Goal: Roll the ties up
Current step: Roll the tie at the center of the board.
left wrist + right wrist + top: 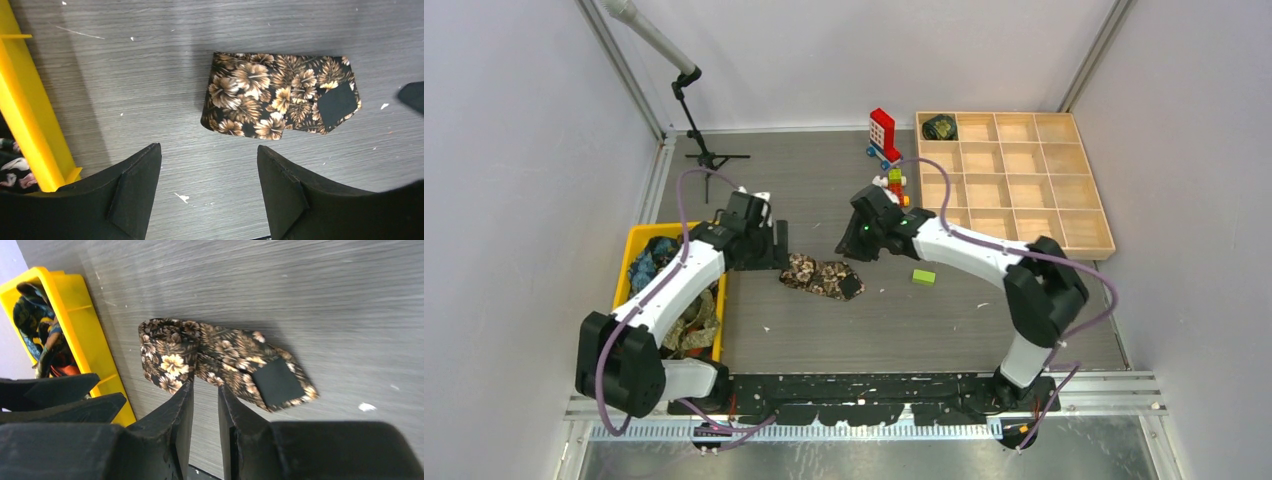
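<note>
Around left gripper (207,150): yellow bin (30,115) close on its left side, loose ties (694,320) heaped inside. Only bare table (125,60) between its fingers (145,180) and the brown tie (270,95) ahead. Stands with fingers wide apart, gripping nothing.

Behind right gripper (206,387): toy bricks (883,135) near its wrist, green block (923,276) beside its forearm, wooden tray (1014,113) farther back, one rolled tie (940,127) in a corner cell. Far past its tips, the same bin. Shows its fingers a narrow slit apart, nothing between them. Has its tips well above the tie's near edge, not touching it.

Lies flat on the table between both grippers, just ahead of each. Runs crosswise to left gripper's reach, long axis left to right across its view. Has the thick folded or rolled end on that gripper's left, the pointed end on its right. From right gripper, points the rolled end toward the bin and the pointed end to its right.

Looks short and doubled over: dark ground, tan and cream leaf print. Carries a plain black patch at the pointed end. Bulges higher at the rolled end.
</note>
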Robot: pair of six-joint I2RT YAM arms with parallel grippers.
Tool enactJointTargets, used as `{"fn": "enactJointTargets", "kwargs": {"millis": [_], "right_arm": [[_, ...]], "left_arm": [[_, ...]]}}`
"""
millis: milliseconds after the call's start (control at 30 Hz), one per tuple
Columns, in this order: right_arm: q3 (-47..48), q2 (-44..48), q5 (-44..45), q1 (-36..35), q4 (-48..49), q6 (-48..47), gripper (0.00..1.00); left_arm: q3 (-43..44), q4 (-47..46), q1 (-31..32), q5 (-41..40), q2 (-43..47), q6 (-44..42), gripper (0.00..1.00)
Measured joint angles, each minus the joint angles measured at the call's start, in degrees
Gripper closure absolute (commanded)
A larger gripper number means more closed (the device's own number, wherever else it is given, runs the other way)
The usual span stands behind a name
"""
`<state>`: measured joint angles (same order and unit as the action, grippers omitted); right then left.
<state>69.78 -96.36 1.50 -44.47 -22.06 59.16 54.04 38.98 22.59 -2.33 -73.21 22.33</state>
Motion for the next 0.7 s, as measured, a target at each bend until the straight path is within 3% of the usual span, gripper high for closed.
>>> {"fn": "enactJointTargets", "kwargs": {"millis": [100, 267, 700], "right_arm": [[1.75, -5.49, -2.80, -1.18, 3.74, 0.70, 0.69], [4.35, -12.00, -6.67, -2.54, 7.98, 1.73, 0.69], [5.64, -15.91, -10.25, -2.99, 13.42, 4.04, 0.76]], "left_arm": [[-2.05, -2.60, -6.19, 7.34, -0.85, 0.39, 0.28], [-3.28, -5.57, -10.56, 14.10, -2.01, 1.79, 0.28], [-8.92, -12.79, -13.66, 17.33, -1.49, 6.86, 0.28]]}}
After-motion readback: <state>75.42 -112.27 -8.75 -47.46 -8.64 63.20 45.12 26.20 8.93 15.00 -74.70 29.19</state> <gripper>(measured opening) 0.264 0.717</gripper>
